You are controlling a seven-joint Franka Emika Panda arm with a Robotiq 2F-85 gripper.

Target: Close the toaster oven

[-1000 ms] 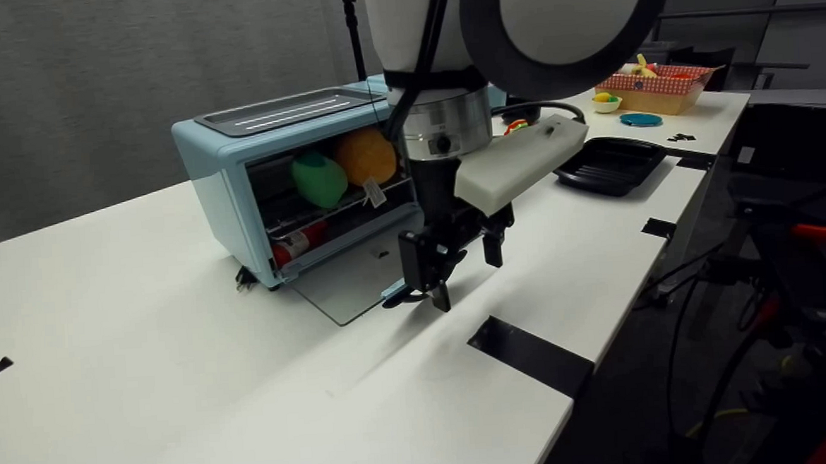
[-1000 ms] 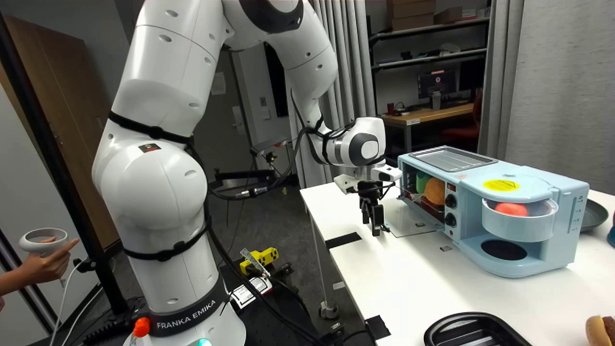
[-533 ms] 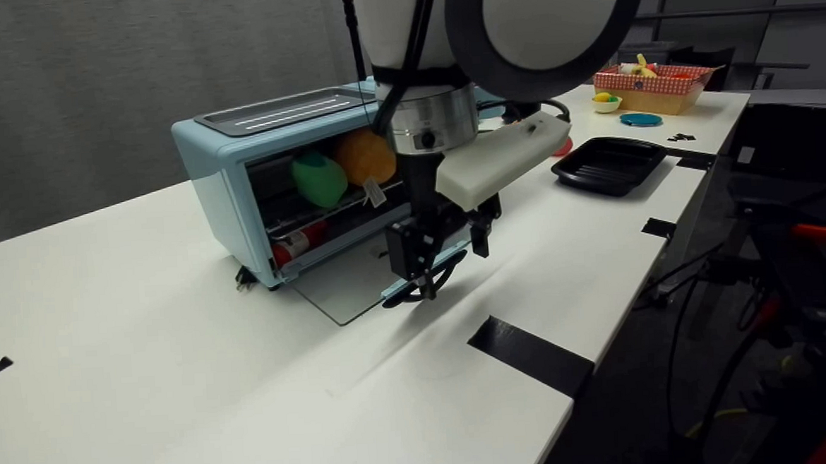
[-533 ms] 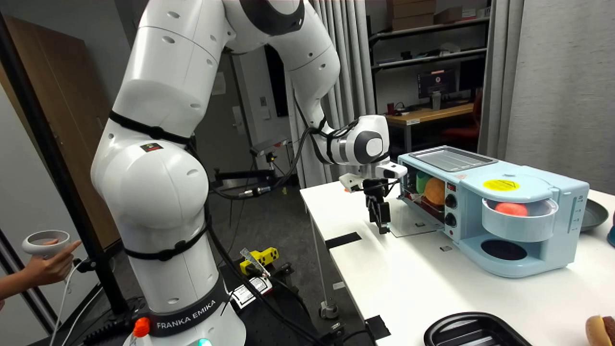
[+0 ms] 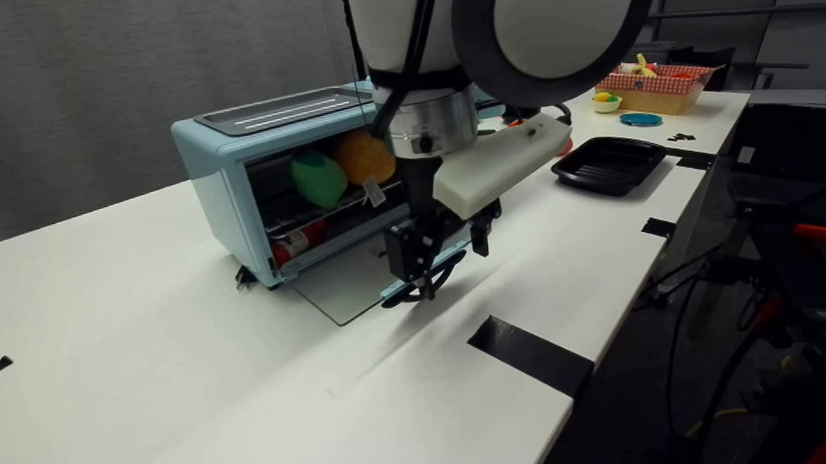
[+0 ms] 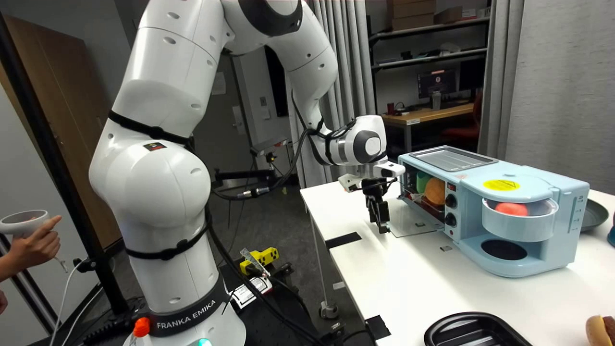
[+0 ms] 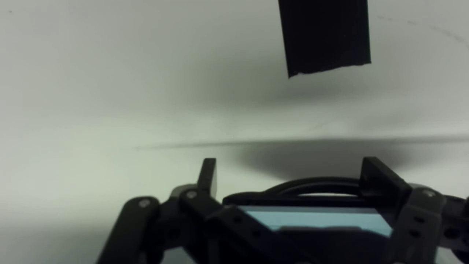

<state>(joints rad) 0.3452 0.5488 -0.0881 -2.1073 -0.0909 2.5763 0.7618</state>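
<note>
The light blue toaster oven (image 5: 201, 176) (image 6: 567, 216) shows in both exterior views. Its glass door (image 5: 338, 292) (image 6: 408, 225) is folded down flat, close above the table. A green item (image 5: 320, 179), an orange item (image 5: 367, 158) and a red bottle (image 5: 300, 242) are inside. The black door handle (image 5: 397, 300) lies at the door's outer edge. My gripper (image 5: 455, 269) (image 6: 382, 226) points down right at the handle. In the wrist view, the gripper (image 7: 289, 161) is open, its fingers apart along the handle (image 7: 311, 200). One finger overlaps the handle; contact cannot be told.
A black tray (image 5: 611, 168) (image 6: 473, 331) lies on the white table, farther along from the oven. A basket (image 5: 667, 95) and a teal lid (image 5: 640, 119) are at the far end. Black tape (image 5: 533, 359) marks the table near its edge.
Over the second my gripper moved toward the oven, coming over the handle. In the last half second it hardly moved. The door stayed down.
</note>
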